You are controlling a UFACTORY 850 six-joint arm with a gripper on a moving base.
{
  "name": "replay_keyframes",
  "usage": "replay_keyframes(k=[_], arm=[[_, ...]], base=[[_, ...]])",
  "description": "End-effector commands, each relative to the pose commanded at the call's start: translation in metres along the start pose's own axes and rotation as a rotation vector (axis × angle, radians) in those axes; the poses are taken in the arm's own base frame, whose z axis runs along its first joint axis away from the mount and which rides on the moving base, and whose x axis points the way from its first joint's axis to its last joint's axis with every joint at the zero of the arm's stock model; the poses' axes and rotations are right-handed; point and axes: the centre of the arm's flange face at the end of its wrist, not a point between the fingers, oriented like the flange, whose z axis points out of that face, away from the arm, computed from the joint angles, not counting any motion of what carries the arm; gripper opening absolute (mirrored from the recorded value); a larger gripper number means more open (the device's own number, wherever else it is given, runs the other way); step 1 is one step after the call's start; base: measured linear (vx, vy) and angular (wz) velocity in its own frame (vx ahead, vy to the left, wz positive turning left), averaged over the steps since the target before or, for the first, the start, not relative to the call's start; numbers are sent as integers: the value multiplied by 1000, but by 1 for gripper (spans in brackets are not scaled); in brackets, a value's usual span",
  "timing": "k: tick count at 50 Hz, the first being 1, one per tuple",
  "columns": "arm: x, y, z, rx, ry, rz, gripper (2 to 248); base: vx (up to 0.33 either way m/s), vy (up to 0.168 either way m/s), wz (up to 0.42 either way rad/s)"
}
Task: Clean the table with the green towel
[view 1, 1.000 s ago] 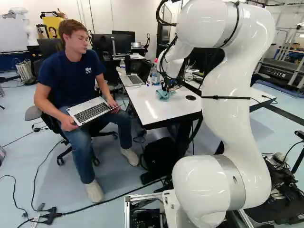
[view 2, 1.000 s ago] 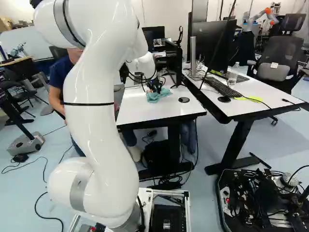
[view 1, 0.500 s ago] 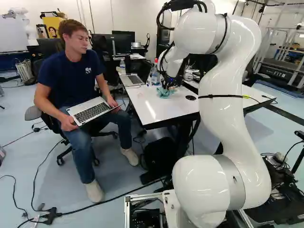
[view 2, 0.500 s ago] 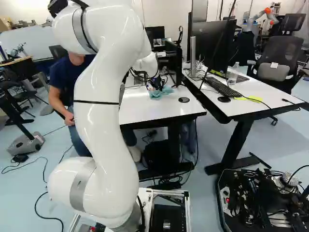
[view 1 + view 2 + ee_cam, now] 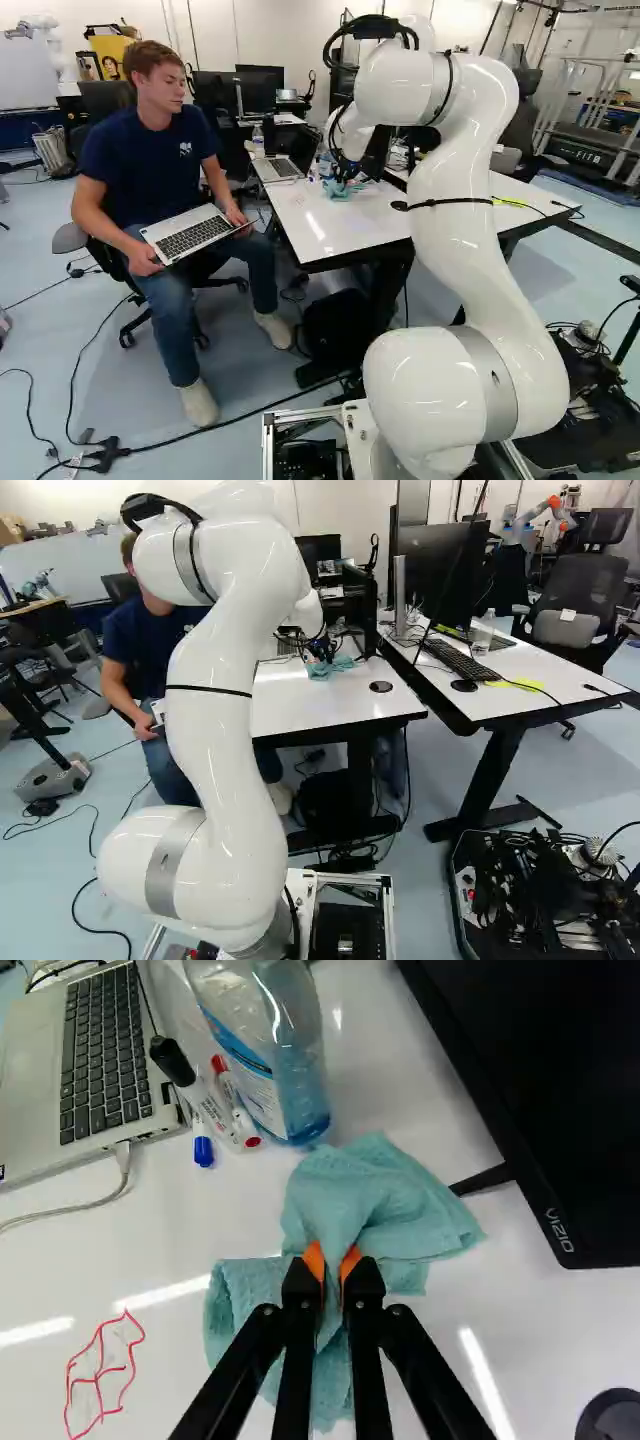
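Our black two-fingered gripper (image 5: 332, 1278) pinches the green cloth towel (image 5: 345, 1195); beside it, we have thin red pen lines (image 5: 98, 1377) left to wipe.

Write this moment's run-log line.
fingers: shut on green towel | green towel: bunched on white table | red drawing: unwiped, beside green towel

The towel (image 5: 350, 1195) is matt cloth, the table (image 5: 210, 1220) glossy, the bottle (image 5: 275, 1050) plastic.
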Motion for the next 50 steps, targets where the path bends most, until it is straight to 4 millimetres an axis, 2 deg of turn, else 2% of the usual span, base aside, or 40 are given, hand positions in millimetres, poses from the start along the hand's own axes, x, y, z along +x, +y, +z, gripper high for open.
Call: replay_keyframes(k=[13,50], arm=[[-3,-15,-2,12,-3,-16,39],[-50,-23,-46,20,-63,-29,39]], base=[[0,0,0],[0,0,0]])
